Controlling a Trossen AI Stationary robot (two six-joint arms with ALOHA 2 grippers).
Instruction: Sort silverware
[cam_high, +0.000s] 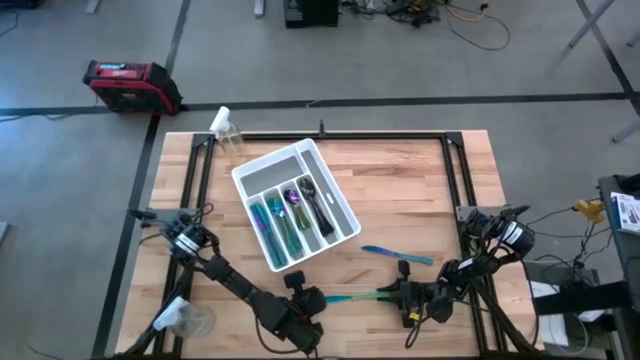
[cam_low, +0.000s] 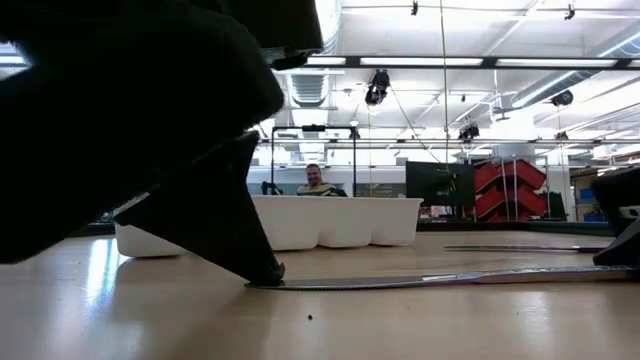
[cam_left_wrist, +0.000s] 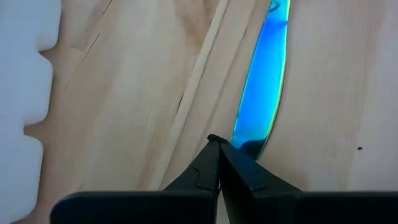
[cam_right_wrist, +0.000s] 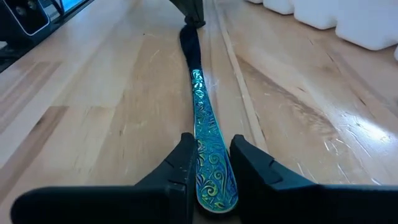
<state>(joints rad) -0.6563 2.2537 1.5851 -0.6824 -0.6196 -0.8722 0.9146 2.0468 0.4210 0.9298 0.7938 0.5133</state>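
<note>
Status, left to right. My left gripper (cam_high: 318, 297) sits low at the table's (cam_high: 400, 190) near edge, fingers pinched together with nothing between them; the tips press on or just beside the blade end of the knife (cam_high: 352, 296), exact contact I can't tell. In the left wrist view the closed fingertips (cam_left_wrist: 217, 152) meet the rounded blue blade end (cam_left_wrist: 261, 93) flat on the wood. The white tray (cam_high: 335, 195) is up-table from that gripper, skewed, and already holds several pieces of silverware (cam_high: 292, 215) across its long slots: teal ones to one side, a purple spoon and dark pieces beside them. So most of the sorting looks done. Left on the table: the knife lying between my two grippers, and a second blue piece (cam_high: 397, 254) just up-table from my right gripper (cam_high: 405, 293), well clear of the tray. My right gripper straddles the knife's patterned handle (cam_right_wrist: 211, 168), fingers (cam_right_wrist: 180, 165) close on either side; whether they actually clamp it I can't tell, and the knife is still flat on the wood in the low view. My read: two pieces to go, the current one not yet lifted.
</note>
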